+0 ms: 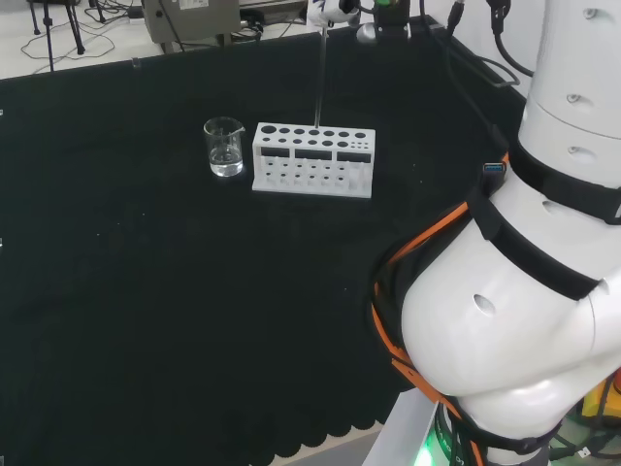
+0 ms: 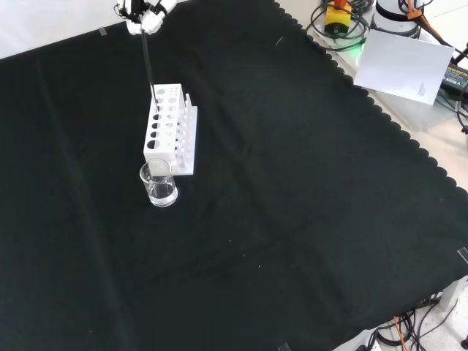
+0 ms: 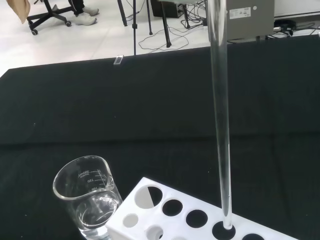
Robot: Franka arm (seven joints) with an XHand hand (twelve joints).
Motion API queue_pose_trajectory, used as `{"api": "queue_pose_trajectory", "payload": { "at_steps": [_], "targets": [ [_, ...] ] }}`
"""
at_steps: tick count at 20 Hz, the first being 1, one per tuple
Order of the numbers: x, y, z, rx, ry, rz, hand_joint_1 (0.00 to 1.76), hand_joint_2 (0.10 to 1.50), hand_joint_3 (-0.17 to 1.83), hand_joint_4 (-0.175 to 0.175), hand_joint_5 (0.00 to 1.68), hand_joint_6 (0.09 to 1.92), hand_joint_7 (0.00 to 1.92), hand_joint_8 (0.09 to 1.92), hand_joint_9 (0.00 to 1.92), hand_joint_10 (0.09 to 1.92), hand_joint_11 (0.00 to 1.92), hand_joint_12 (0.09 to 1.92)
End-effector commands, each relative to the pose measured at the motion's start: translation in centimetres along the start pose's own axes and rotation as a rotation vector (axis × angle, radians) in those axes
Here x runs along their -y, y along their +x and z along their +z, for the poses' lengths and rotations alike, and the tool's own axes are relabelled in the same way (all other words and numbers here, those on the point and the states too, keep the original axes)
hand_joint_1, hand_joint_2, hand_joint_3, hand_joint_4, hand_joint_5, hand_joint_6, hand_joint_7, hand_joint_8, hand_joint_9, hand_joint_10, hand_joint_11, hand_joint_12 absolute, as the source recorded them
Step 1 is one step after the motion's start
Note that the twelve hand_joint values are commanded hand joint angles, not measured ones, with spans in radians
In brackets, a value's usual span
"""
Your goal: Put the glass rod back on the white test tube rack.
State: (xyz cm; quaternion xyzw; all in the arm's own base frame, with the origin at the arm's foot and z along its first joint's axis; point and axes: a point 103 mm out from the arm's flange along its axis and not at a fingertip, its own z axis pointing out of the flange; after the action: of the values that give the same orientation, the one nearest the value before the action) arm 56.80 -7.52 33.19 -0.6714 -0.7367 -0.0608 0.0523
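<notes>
**A:** Where is your hand (image 2: 143,16) sitting right now?

**B:** In the front view it is hanging at the top edge, above the far end of the white rack (image 2: 170,130). Your fingers are curling around the top of the glass rod (image 2: 148,64), pinching it.

**A:** And the rod itself?

**B:** You are holding it upright. In the wrist view its lower tip is sitting in one of the big round holes along the rack's top, second from one end of that row.

**A:** Anything near the rack?

**B:** A small glass beaker (image 1: 224,148) is standing just beside the rack's left end in the head view, not touching it, with a little clear liquid in the bottom. Both are resting on the black cloth (image 2: 307,219).
</notes>
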Motion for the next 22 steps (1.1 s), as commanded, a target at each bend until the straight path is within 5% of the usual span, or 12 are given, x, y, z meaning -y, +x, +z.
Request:
{"api": "queue_pose_trajectory", "payload": {
  "at_steps": [1, 22],
  "targets": [
    [-0.7, 0.3, 0.5, -0.005, 0.002, -0.006, 1.31, 1.10, -0.17, -0.175, 1.34, 0.09, 1.21, 0.96, 1.72, 0.70, 1.30, 0.83],
    [-0.5, -0.7, 2.3, -0.004, 0.038, 0.017, 1.31, 1.10, -0.17, -0.175, 1.34, 0.09, 1.21, 0.96, 1.72, 0.70, 1.30, 0.83]
  ]
}}
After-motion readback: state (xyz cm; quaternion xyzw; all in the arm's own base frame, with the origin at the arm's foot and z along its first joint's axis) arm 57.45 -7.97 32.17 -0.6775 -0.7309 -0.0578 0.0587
